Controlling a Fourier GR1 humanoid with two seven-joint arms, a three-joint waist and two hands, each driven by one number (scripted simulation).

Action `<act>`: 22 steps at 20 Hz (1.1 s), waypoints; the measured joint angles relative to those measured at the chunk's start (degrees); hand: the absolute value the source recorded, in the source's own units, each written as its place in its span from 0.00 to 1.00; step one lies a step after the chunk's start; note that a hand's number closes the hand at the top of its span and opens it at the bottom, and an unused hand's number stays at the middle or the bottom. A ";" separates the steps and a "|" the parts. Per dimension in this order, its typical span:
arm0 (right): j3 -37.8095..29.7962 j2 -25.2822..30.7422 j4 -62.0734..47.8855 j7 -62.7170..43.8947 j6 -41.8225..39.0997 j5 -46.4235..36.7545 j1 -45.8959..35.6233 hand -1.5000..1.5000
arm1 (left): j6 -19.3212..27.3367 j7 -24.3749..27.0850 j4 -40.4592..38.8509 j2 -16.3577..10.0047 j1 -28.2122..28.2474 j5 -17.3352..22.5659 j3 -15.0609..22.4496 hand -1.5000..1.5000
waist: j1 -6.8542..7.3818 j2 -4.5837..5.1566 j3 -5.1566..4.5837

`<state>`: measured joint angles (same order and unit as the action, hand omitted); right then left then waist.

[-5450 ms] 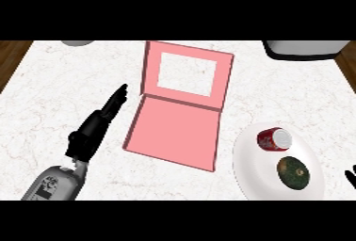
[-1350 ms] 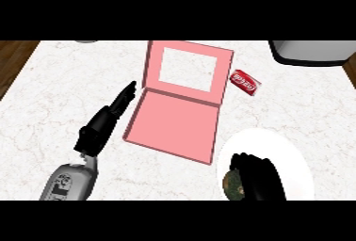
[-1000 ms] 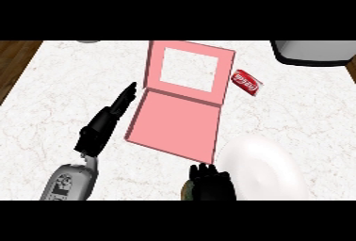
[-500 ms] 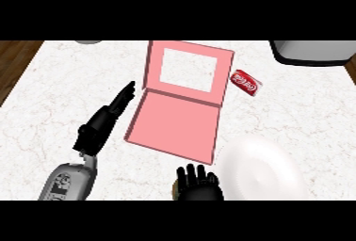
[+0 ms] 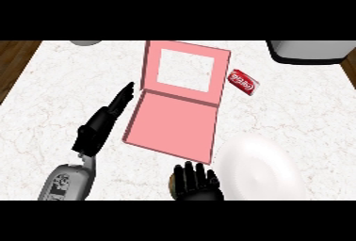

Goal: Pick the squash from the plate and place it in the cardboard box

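The pink cardboard box (image 5: 173,123) lies open at the counter's middle, its windowed lid (image 5: 184,68) folded back away from me. The white plate (image 5: 262,167) sits at the lower right with nothing on it. Just left of the plate, near the lower edge, my right hand (image 5: 196,184) is curled round the squash (image 5: 172,181), of which only a brown sliver shows at the hand's left side. This hand is below the box's near right corner. My left hand (image 5: 101,128) rests open left of the box, fingers straight and pointing away from me.
A red can (image 5: 243,81) lies on its side right of the box lid. A white-and-grey vessel (image 5: 309,49) stands at the back right and a grey object (image 5: 87,42) at the back left. The counter's left edge (image 5: 17,75) meets wooden floor.
My right hand closed on the squash on the plate and carried it left off the plate, which now is bare. The can was knocked earlier from the plate to beside the lid. The left hand stayed still.
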<state>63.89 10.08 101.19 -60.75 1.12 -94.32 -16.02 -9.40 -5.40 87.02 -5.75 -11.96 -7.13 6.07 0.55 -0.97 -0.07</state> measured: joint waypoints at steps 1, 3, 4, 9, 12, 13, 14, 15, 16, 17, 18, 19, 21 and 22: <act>0.04 0.03 0.18 -0.21 0.18 -0.57 -0.15 1.00 | 0.05 0.02 -0.02 0.06 -0.09 -0.01 -0.01 0.50 | -0.09 0.04 0.00; -0.06 0.04 0.41 -0.67 0.41 -1.78 -0.25 1.00 | 0.05 0.02 0.07 0.08 0.19 0.04 -0.02 0.50 | -0.15 0.08 -0.01; -0.13 0.04 0.48 -0.88 0.46 -2.26 -0.26 1.00 | 0.05 0.09 0.20 0.06 0.33 0.13 -0.11 0.50 | -0.13 0.11 -0.01; -0.52 -0.01 0.82 -1.42 0.82 -4.39 -0.18 1.00 | -0.02 -0.03 0.78 0.00 0.31 0.26 -0.19 0.50 | 0.18 0.41 -0.01; -0.92 -0.15 0.91 -1.49 1.39 -4.89 0.17 1.00 | -0.11 0.21 0.98 -0.02 0.42 0.28 -0.13 0.50 | 0.43 0.66 0.01; -0.99 -0.17 0.94 -1.48 1.61 -5.05 0.22 1.00 | -0.04 0.28 1.04 0.13 0.39 0.25 -0.02 0.50 | 0.52 0.73 0.02; -1.11 -0.21 0.97 -1.44 1.94 -5.22 0.32 1.00 | -0.02 0.11 1.20 0.24 0.15 0.25 0.04 0.50 | 0.65 0.83 0.04; -1.21 -0.24 1.02 -1.45 2.14 -5.50 0.38 1.00 | -0.08 0.09 1.18 0.14 0.16 0.25 0.00 0.50 | 0.80 0.90 0.04; -1.36 -0.29 1.04 -1.49 2.37 -5.61 0.52 1.00 | 0.09 -0.04 1.28 0.24 -0.01 0.15 0.02 0.50 | 0.87 0.96 0.06; -1.49 -0.34 1.05 -1.52 2.56 -5.67 0.64 1.00 | 0.10 -0.12 1.18 0.42 -0.19 0.05 0.25 0.50 | 0.81 1.04 0.06; -1.73 -0.42 1.10 -1.55 2.80 -5.98 0.85 1.00 | -0.07 -0.06 1.06 0.27 -0.21 0.02 0.28 0.50 | 0.84 1.14 0.06; -1.84 -0.45 1.15 -1.60 2.91 -6.25 0.92 1.00 | -0.06 0.10 0.97 0.26 -0.29 0.05 0.18 0.50 | 0.89 1.18 0.05; -2.33 -0.64 1.18 -1.72 2.85 -6.45 1.40 1.00 | -0.15 0.05 0.96 0.30 -0.48 0.06 0.28 0.50 | 0.96 1.25 0.03; -2.72 -0.78 1.20 -1.73 2.75 -6.65 1.75 1.00 | -0.17 0.17 1.00 0.20 -0.38 0.03 0.23 0.50 | 1.02 1.28 0.02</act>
<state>61.18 9.30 102.39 -62.48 3.87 -100.96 -14.27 -9.57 -5.23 88.03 -5.55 -12.34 -7.11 6.31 1.56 0.31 -0.05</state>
